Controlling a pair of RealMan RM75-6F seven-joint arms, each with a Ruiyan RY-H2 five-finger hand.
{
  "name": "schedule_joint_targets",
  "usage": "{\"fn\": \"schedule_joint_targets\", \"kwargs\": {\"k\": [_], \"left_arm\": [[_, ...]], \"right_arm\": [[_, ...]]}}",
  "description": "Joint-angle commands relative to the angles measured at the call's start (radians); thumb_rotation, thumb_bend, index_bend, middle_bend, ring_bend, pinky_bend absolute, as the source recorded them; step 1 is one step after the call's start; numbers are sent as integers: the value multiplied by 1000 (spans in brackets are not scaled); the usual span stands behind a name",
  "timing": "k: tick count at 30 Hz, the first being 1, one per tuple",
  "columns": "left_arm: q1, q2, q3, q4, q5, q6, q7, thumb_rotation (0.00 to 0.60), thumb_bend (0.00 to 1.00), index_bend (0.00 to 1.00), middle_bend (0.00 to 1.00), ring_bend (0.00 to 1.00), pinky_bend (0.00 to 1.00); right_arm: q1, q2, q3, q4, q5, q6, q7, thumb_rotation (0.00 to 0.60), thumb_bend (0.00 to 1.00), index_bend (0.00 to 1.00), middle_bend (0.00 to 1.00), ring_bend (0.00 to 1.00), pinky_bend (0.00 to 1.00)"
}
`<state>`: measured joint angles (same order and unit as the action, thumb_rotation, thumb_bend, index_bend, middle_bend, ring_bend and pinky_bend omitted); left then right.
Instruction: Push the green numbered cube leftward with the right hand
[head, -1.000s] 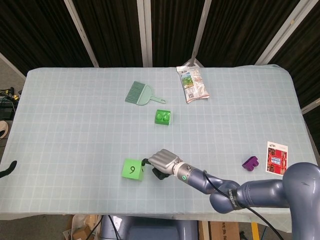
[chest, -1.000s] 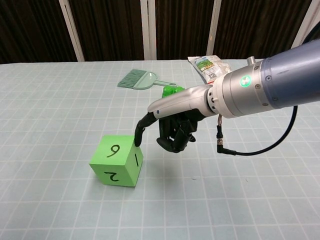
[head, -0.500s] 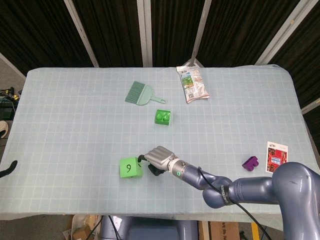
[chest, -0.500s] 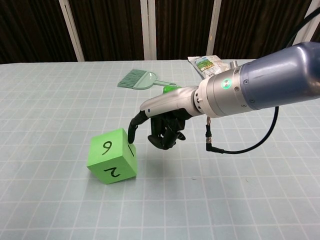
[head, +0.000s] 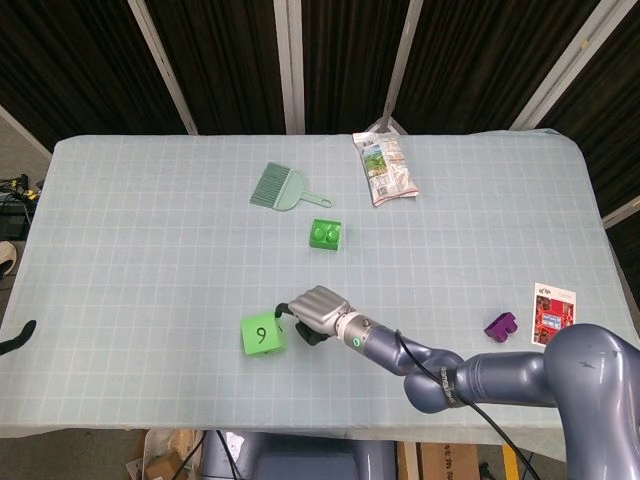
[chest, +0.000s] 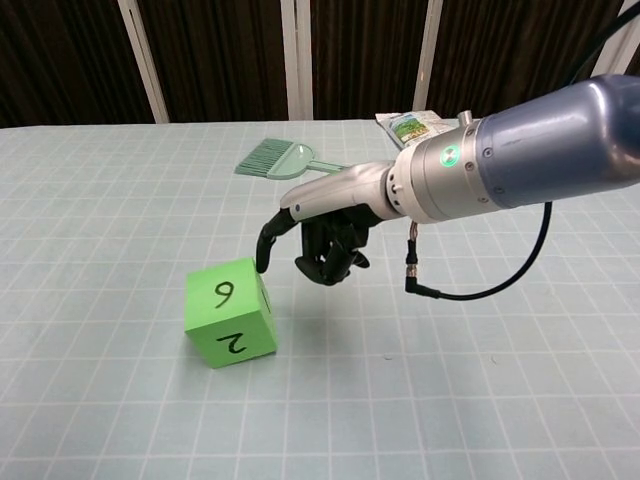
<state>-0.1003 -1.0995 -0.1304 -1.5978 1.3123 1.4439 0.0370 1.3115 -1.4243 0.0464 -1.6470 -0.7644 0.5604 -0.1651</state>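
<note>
Sitting near the front edge of the table (head: 120, 250), left of its middle, the green numbered cube (head: 262, 334) shows a 6 on top in the head view and a 2 on its near face in the chest view. Just beside its right side is the right hand (head: 316, 312), with one black fingertip (chest: 264, 258) pointing down close to the cube's upper right edge; whether they touch cannot be told. Its other fingers are curled in under the palm, holding nothing. Further right near the right edge lie a purple block (head: 501, 325) and a printed card (head: 552, 314). Past the hand, toward the table's middle, is a green toy brick (head: 325, 235). Beyond it lie a green hand brush (head: 279, 187) and, nearer the far edge, a snack packet (head: 385, 167). The left hand shows only as a black fingertip at the head view's left edge.
</note>
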Motion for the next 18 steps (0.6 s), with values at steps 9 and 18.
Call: {"fn": "schedule_joint_targets", "kwargs": {"k": [9, 18], "left_arm": [[-1, 1, 1, -1, -1, -2, -1, 600, 335, 110, 0, 0, 81], [8, 7, 5, -8, 12, 14, -15, 600, 335, 110, 0, 0, 81]], "right_arm": [[39, 139, -80, -136, 274, 412, -313, 600, 476, 86, 442, 407, 330], [-193, 184, -115, -263, 78, 889, -305, 600, 363, 55, 102, 109, 150]]}}
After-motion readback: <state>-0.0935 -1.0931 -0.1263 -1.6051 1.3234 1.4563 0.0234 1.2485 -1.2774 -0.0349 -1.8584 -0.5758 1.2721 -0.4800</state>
